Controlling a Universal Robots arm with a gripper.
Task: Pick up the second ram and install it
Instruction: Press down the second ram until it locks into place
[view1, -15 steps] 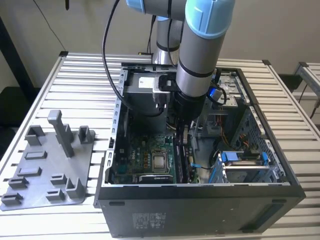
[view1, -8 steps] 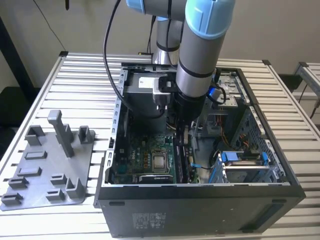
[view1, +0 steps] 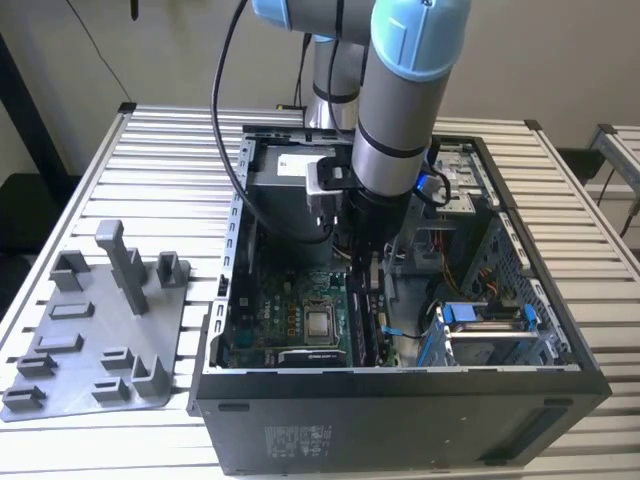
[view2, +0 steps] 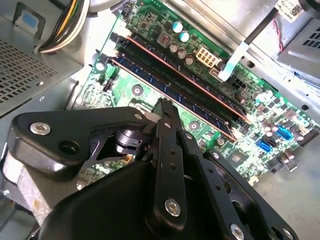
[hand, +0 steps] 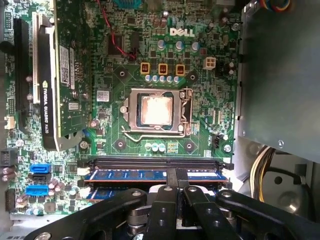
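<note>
Starting at the exterior view's left, the grey holder tray (view1: 90, 340) lies on the slatted table (view1: 170, 150) with its upright slots bare; no memory strip shows there, so the pickup looks done. To the exterior view's right of the tray stands the open computer case (view1: 400, 400), and the arm (view1: 400, 100) reaches straight down into it, near the middle.

In the first wrist view the motherboard (hand: 200, 100) shows the processor socket (hand: 156, 111), and beside it a row of long memory slots. The slot nearest the socket (hand: 150, 163) is bare. The second ram (hand: 130, 175) stands on edge in the next slot, lying along it. Another strip (hand: 112, 193) sits just beside it, closer to the gripper (hand: 177, 176).

The jaws are brought together with nothing between them. Their joined tip sits on the top edge of the second ram about midway along, so they seem to be pressing on it, not grasping it.

By this, the strip is already in its slot. Whether it is fully seated with the end latches shut is hard to judge, since the gripper's links hide part of the slot row.
</note>
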